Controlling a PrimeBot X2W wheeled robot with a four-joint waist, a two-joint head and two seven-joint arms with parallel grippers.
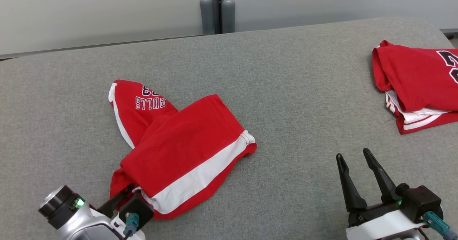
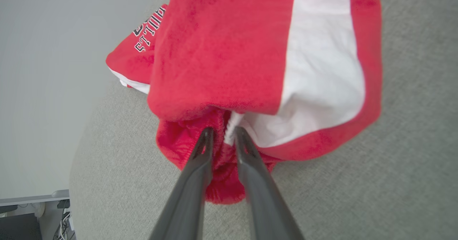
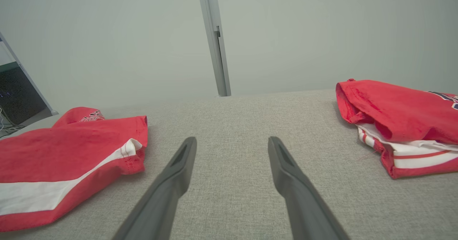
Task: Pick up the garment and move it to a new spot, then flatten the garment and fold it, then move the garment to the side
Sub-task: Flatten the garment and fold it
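Observation:
The garment (image 1: 179,143) is a pair of red shorts with a white side stripe and "BULLS" lettering, lying crumpled left of centre on the grey table (image 1: 293,75). My left gripper (image 1: 133,189) sits at its near bunched waistband edge. In the left wrist view the garment (image 2: 222,54) spreads away from the left gripper (image 2: 222,134), whose two fingers are still a little apart and closing on red fabric and a white cord. My right gripper (image 1: 353,154) stands open over bare table at the lower right, apart from the cloth. In the right wrist view the right gripper (image 3: 232,141) has the garment (image 3: 64,143) at its left.
A second red garment (image 1: 418,79) lies folded in a stack at the table's far right edge, also the red stack (image 3: 397,111) in the right wrist view. A grey post (image 1: 217,11) stands behind the table against a pale wall. Bare cloth surface stretches between the two garments.

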